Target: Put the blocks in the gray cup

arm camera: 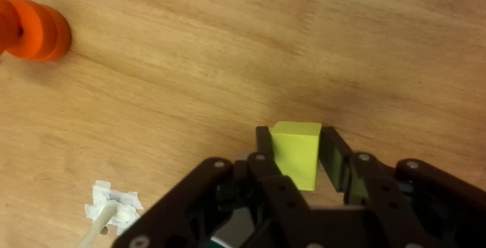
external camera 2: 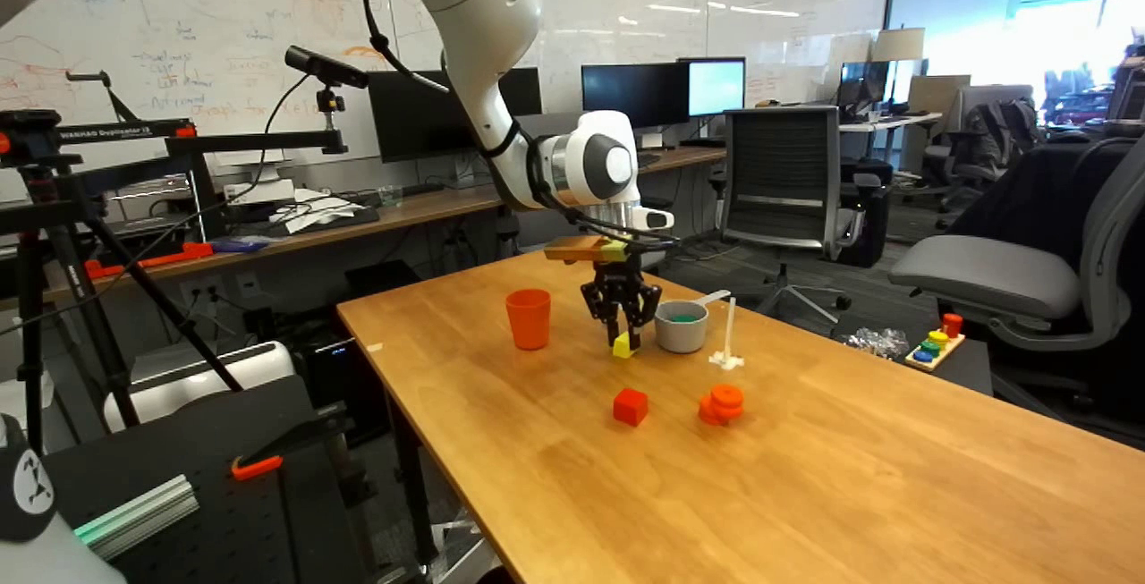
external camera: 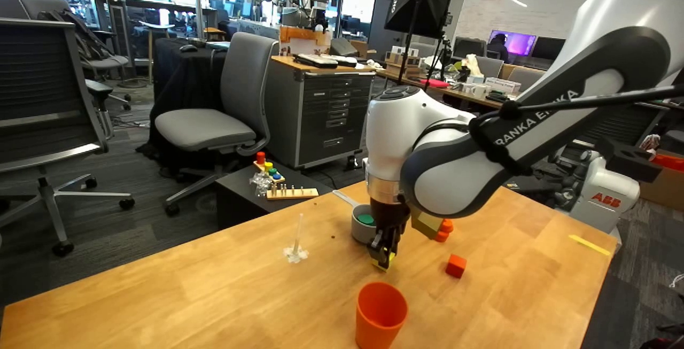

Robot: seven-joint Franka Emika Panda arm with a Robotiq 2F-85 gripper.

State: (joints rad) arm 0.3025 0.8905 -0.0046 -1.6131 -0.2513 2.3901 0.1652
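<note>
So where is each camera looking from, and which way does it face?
In an exterior view: sits nearest the orange cup, facing across the table toward drawers; the arm shows at picture right.
In an exterior view: sits nearer the red block than that cup, facing a whiteboard; arm and hand show.
Wrist view: sits beside the hand, looking down at the yellow block; dark fingers show.
Both exterior views share arm, hand and gray cup; all three share the yellow block.
</note>
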